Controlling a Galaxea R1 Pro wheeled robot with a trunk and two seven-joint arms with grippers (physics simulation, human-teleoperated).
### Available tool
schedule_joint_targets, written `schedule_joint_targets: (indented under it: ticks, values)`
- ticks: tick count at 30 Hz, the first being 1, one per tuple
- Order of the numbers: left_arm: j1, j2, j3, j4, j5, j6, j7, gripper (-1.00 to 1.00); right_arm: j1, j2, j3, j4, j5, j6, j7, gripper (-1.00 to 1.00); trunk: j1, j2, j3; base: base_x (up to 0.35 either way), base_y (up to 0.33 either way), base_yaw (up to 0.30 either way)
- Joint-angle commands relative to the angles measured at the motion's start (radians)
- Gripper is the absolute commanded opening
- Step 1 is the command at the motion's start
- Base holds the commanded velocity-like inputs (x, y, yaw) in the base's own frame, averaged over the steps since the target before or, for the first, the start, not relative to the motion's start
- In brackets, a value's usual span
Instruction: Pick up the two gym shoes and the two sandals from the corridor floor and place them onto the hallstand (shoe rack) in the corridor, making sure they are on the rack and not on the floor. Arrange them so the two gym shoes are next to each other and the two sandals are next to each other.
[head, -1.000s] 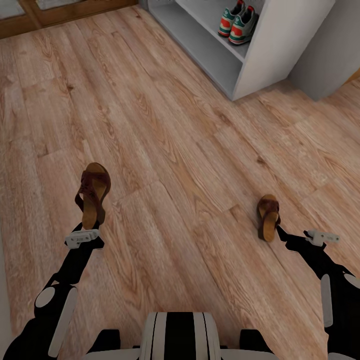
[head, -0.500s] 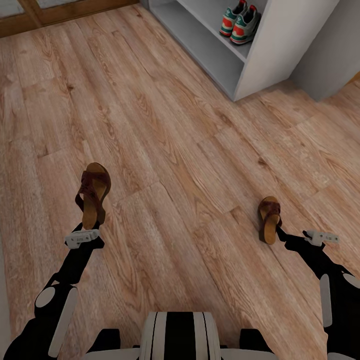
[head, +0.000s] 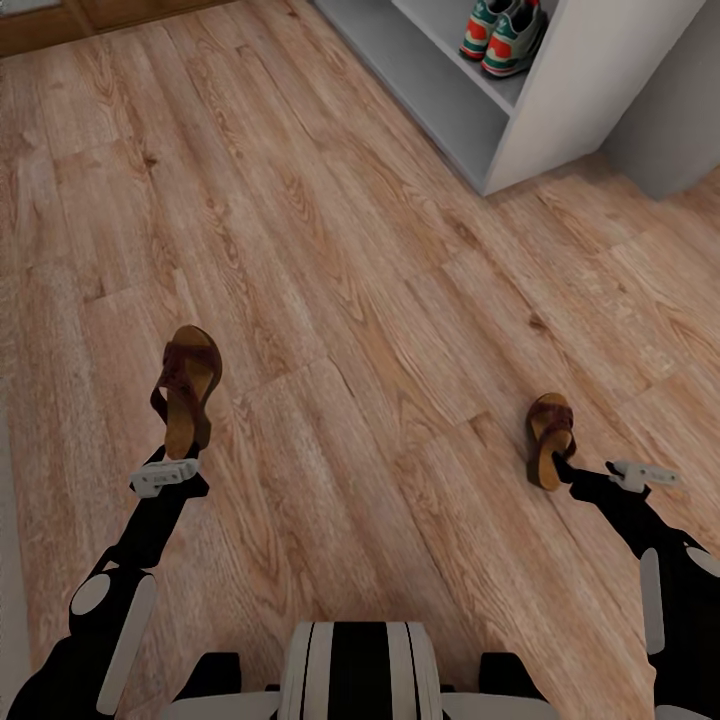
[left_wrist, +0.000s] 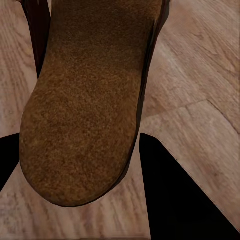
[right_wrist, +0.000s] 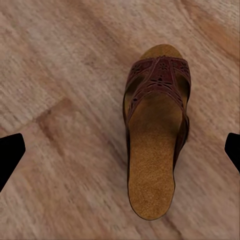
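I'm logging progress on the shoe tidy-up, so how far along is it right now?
Done: both gym shoes sit side by side on a hallstand shelf. In hand: the left gripper holds one sandal by its heel, lifted off the floor. Left: the second sandal lies flat on the floor, with the open right gripper just behind its heel. Both sandals must then go onto the rack together.

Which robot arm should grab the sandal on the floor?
Probably the right: its open gripper hangs just above the sandal on the floor. The left gripper already holds the other sandal.

matt wood-grain floor (head: 380, 300), sandal (right_wrist: 157, 135) footbed grainy cork
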Motion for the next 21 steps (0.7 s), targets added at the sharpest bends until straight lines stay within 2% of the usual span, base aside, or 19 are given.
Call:
schedule_joint_targets:
  ticks: [1, 13, 21]
  values:
    - [0.000, 0.000, 0.000, 0.000, -0.003, 0.000, -0.001, -1.00, 0.000, 0.000, 0.000, 0.000, 0.000, 0.000, 0.000, 1.00, 0.000, 0.000, -0.001, 0.000, 0.000, 0.086]
    - [0.000, 0.000, 0.000, 0.000, -0.003, 0.000, -0.001, -1.00, -0.001, -0.001, -0.003, 0.001, 0.000, 0.000, -0.001, 1.00, 0.000, 0.000, -0.019, 0.000, 0.000, 0.087]
    - [0.000, 0.000, 0.000, 0.000, -0.003, 0.000, -0.001, -1.00, -0.003, -0.015, -0.028, 0.013, 0.000, 0.001, -0.006, 1.00, 0.000, 0.000, -0.030, 0.000, 0.000, 0.087]
